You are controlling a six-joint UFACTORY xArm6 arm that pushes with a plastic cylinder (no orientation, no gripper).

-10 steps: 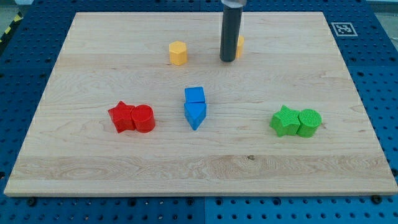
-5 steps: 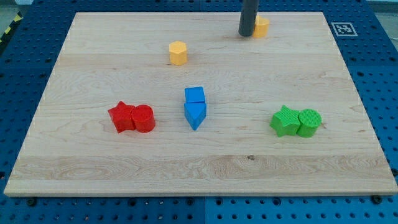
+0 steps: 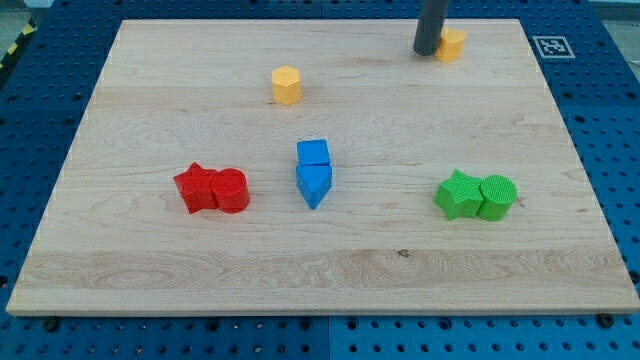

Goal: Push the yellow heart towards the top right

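The yellow heart [image 3: 453, 43] lies near the board's top right, partly hidden by my rod. My tip [image 3: 427, 51] touches its left side. A yellow hexagon block [image 3: 286, 85] sits to the left in the upper middle of the wooden board [image 3: 150, 270].
A blue cube [image 3: 313, 152] and a blue triangle block [image 3: 314, 184] sit together at the centre. A red star [image 3: 195, 187] and red cylinder [image 3: 231, 190] touch at the left. A green star [image 3: 458, 194] and green cylinder [image 3: 497, 196] touch at the right. A marker tag [image 3: 552, 46] is off the top right corner.
My tip has moved right and up along the board, pushing the yellow heart ahead of it toward the top right. The other blocks have not moved.
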